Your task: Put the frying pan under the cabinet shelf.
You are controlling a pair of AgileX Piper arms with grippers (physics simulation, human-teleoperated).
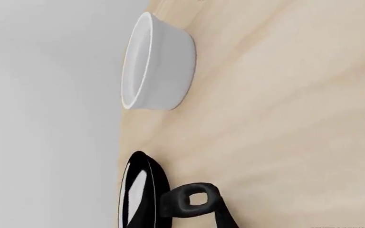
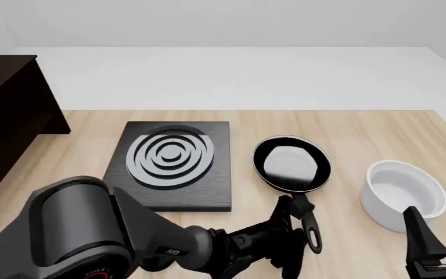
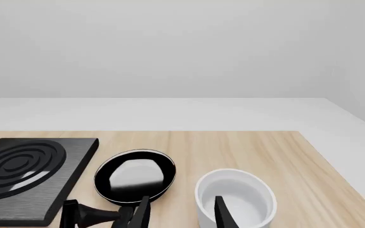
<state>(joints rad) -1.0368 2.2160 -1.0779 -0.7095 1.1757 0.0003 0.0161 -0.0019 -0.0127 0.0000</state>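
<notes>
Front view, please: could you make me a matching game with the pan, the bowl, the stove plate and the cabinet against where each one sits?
Things:
1. frying pan
2. white bowl
3. stove plate
4. cabinet shelf

Places:
A. far left edge of the picture
B. rightmost on the table
C. between stove plate and bowl
D. just left of the pan

Pairs: 1-C, 2-B, 3-D, 4-A

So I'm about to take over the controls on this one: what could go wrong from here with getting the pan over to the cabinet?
1. The left gripper is at the thin handle of the glossy black frying pan; held that far out, the pan may tilt or twist.
2. The black square stove plate lies between pan and dark brown cabinet shelf; a low carry could clip it.
3. The white round bowl sits close beside the pan, by the right gripper.
</notes>
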